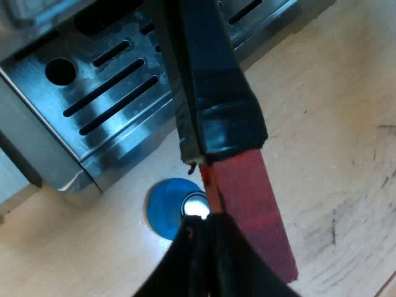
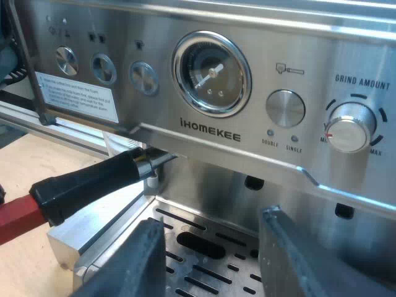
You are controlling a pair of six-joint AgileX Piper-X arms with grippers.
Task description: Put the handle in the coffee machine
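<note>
The holder's dark handle [image 1: 210, 74] runs down past the machine's drip tray [image 1: 105, 93] and ends in red [image 1: 253, 204]. My left gripper [image 1: 201, 226] is shut on nothing at the edge of that red end. From my right arm, the same handle [image 2: 93, 179] sticks out at an angle from under the espresso machine's front panel [image 2: 210, 139], its metal neck up at the brew head and its red end [image 2: 15, 219] away from the machine. My right gripper [image 2: 210, 260] hangs open over the drip tray [image 2: 198, 247], holding nothing.
A blue tamper [image 1: 167, 207] stands on the wooden table [image 1: 334, 124] just below the drip tray's edge, under the handle. The machine's front carries a pressure gauge [image 2: 211, 73], round buttons and a grind knob [image 2: 349, 127].
</note>
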